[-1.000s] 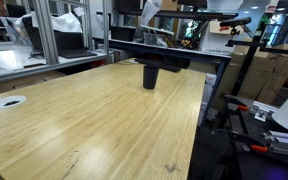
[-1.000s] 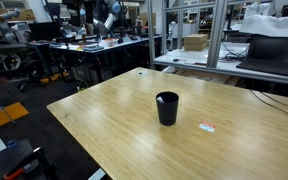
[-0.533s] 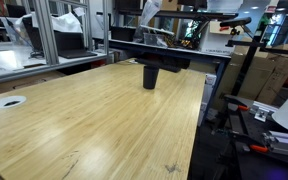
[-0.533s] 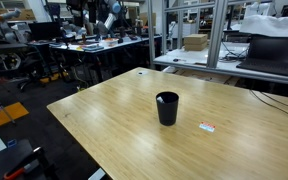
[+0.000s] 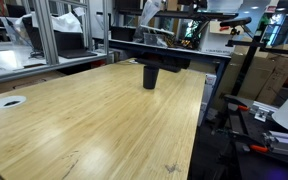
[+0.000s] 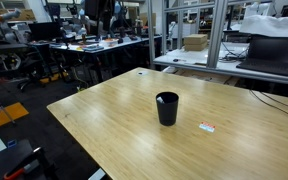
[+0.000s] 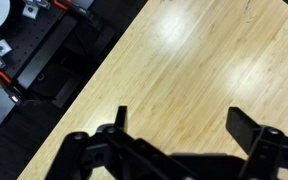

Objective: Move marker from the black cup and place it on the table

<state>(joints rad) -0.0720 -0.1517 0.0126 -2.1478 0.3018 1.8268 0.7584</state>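
Observation:
A black cup stands upright on the wooden table in both exterior views (image 5: 150,76) (image 6: 167,108). No marker shows; the cup's inside is too dark to tell. The gripper is at the top edge of both exterior views. In the wrist view my gripper (image 7: 180,118) comes in from the bottom with its two black fingers (image 7: 250,128) wide apart and nothing between them. It hangs above bare table wood (image 7: 204,60) near the table's edge. The cup is not in the wrist view.
A small white and red label (image 6: 207,126) lies on the table beside the cup. A white round disc (image 5: 8,101) sits on the table near its edge. The table's edge (image 7: 94,80) runs diagonally, with dark floor and equipment with orange clamps (image 7: 4,80) beyond. Desks and frames surround the table.

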